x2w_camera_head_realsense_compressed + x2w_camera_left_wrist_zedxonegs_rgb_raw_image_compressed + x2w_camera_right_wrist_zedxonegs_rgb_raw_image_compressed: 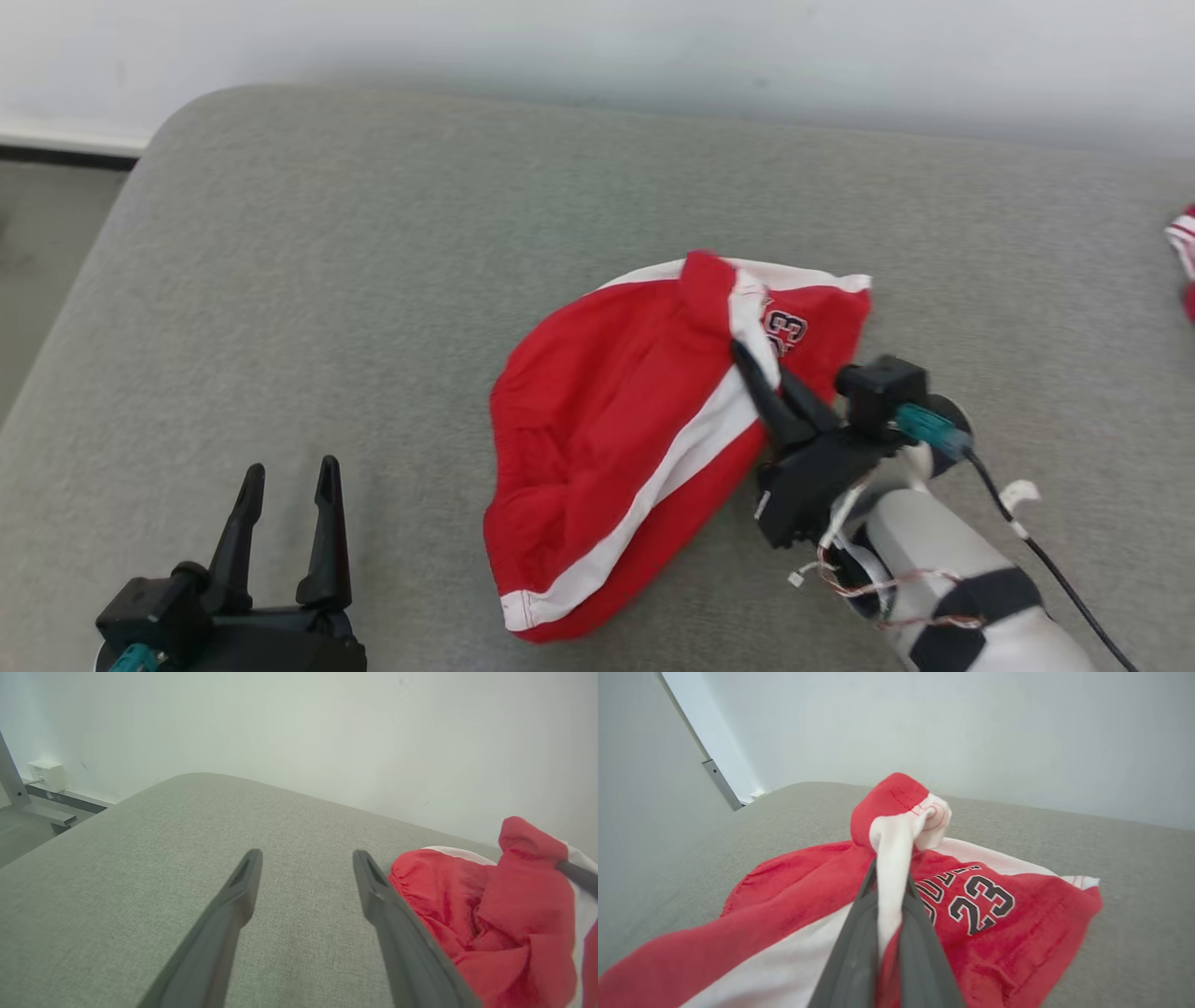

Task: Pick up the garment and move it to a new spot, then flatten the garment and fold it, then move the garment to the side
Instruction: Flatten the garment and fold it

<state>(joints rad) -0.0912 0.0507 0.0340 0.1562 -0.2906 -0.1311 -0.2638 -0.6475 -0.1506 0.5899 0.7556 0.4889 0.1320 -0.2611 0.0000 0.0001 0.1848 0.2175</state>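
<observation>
Left hand (291, 469) near left, fingers spread, empty, parked over bare cushion (280, 280). Shorts sit just to its right, not touching.

Right hand (758, 364) comes in from near right, jaws clamped on a bunched fold of the shorts (597, 420). Wrist cam confirms it: white stripe and red cloth are pinched between the fingers (852, 952), and the fold pokes up past the tips.

Shorts are mid-cushion, right of centre, crumpled. The waistband end lies toward near left and the "23" print toward far right. Only the pinched fold is raised. The rest looks like it's lying on the cushion, so I'd call it gripped but not lifted.

Another red and white cloth (1184, 252) at the far right edge, well apart. Can't tell what it is. Wall (597, 47) beyond.

Status, my read:
- Grasp for step one: done.
- Lift and carry to a new spot: not yet.
- Flatten, fold, move aside: all left to do.
- Flattening probably needs the left hand too.
</observation>
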